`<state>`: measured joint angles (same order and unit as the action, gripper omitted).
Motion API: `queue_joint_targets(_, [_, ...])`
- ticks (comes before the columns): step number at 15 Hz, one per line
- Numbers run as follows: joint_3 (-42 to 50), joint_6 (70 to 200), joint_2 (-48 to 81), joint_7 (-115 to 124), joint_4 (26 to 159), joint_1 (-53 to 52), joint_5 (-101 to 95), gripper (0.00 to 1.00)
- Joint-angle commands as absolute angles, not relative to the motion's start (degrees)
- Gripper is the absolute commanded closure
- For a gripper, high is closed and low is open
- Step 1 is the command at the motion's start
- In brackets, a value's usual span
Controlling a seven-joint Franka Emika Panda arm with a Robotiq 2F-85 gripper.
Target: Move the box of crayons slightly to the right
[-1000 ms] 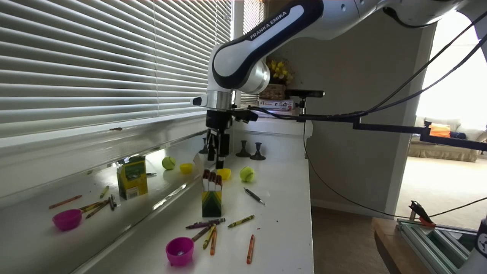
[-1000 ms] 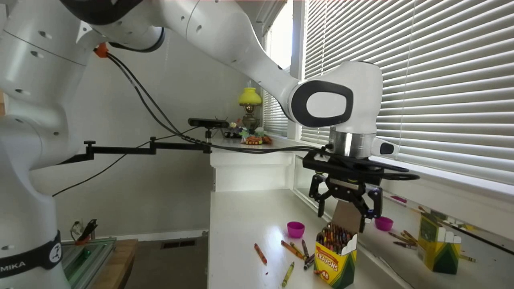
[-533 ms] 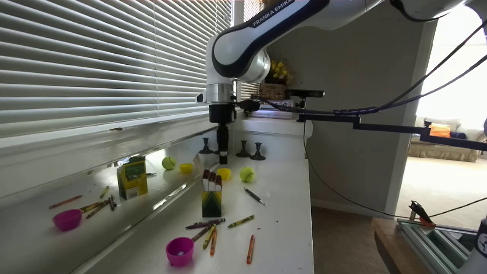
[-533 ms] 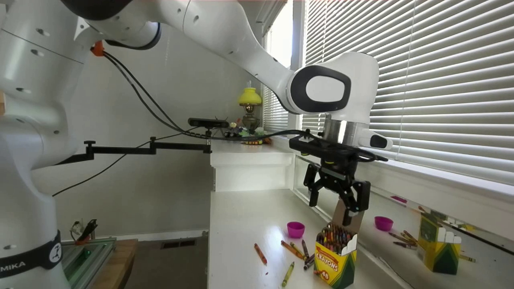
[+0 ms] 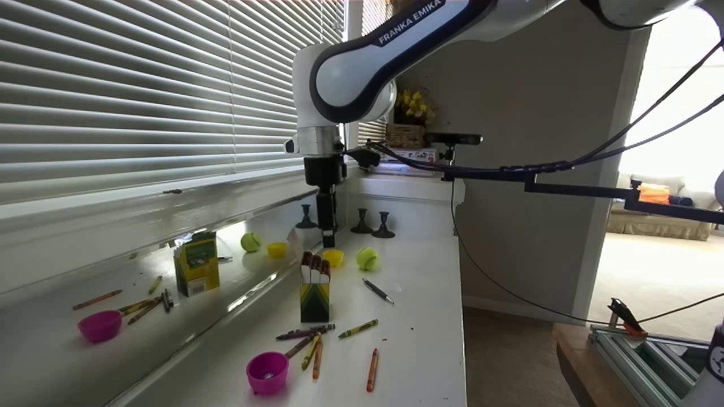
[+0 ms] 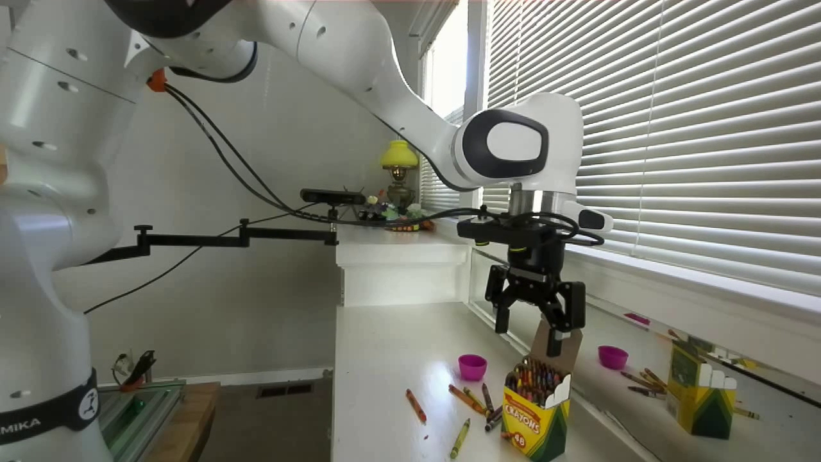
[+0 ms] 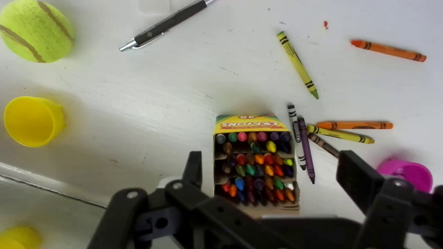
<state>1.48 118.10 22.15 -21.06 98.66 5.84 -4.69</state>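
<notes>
The box (image 5: 314, 292) stands nearer the table's (image 5: 421, 362) mirror (image 5: 169, 325) edge, pen (image 5: 378, 291) nearer the opposite; crayons (image 5: 305, 332) lie between box and bowl (image 5: 270, 386).

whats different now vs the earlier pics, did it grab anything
In an exterior view, the arm has shifted left since a second ago; its jaws now sit slightly higher and have turned. Nothing was taken hold of or let go: the jaws are open above the box of crayons. That box, the loose crayons, the pink bowl and the tennis ball stayed put.
</notes>
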Motion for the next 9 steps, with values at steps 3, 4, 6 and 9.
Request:
queue_joint_targets(3, [0.1,124.42,23.39,-28.74,99.01,7.01,-4.74,0.0])
queue_joint_targets(4, [-0.14,125.45,23.7,-30.25,99.0,7.34,-4.32,0.0])
queue_joint_targets(6, [-0.44,126.84,24.28,-32.24,99.01,7.77,-4.12,0.0])
queue_joint_targets(9, [-0.83,127.2,24.9,-33.62,98.94,8.28,-3.48,0.0])
